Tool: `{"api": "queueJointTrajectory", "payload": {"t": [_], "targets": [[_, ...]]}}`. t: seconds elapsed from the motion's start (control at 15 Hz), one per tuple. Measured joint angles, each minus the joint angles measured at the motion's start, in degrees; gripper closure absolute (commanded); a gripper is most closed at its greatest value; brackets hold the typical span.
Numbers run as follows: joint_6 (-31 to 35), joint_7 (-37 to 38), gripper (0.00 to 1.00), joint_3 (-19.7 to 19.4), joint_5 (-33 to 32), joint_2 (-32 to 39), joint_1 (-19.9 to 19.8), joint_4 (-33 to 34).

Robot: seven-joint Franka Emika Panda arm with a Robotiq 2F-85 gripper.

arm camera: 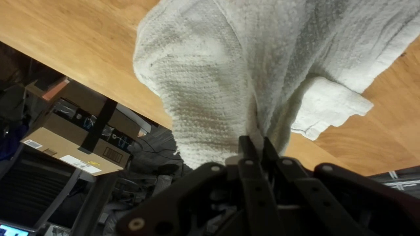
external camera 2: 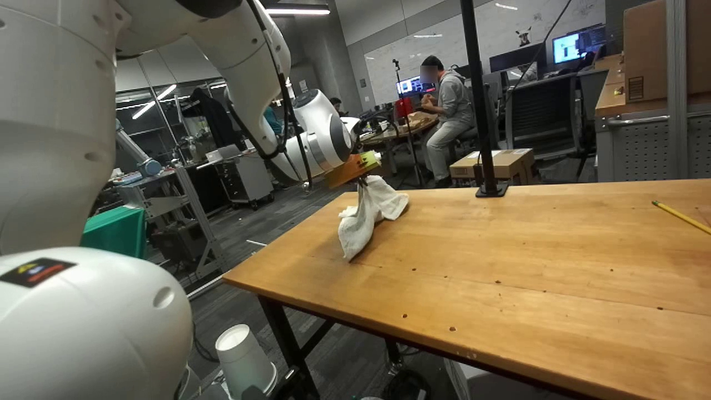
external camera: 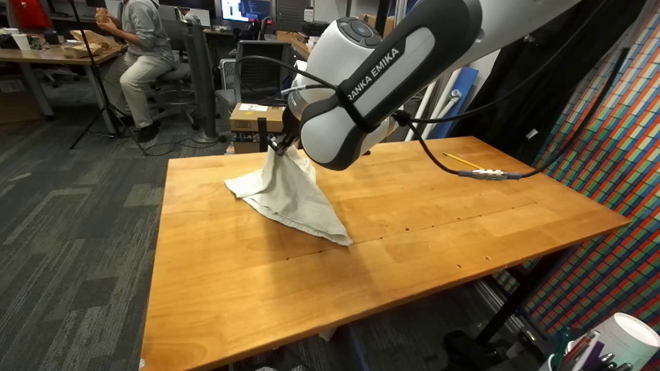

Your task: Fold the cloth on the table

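Note:
The white cloth hangs in a tent shape over the far left part of the wooden table, its lower edges spread on the top. My gripper is shut on its raised upper part. In an exterior view the cloth drapes from the fingertips in two lobes near a table edge. The wrist view has a gathered fold of cloth pinched between the closed fingers of my gripper. Behind the folds, part of the cloth is hidden.
A yellow pencil lies on the table, and a cable with a metal connector hangs near it. A black post rises from the table's edge. Cardboard boxes stand beyond that edge. A person sits in the background.

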Motion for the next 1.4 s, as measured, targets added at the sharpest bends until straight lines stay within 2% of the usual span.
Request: {"api": "queueJointTrajectory", "payload": {"t": [0.4,0.8,1.4], "targets": [[0.82,0.02,0.92,1.81,0.01,-0.01,1.86,0.37],[0.81,0.03,0.92,1.96,0.01,0.01,4.1,-0.44],[0.81,1.69,0.9,-1.53,0.01,0.3,10.42,-4.58]]}}
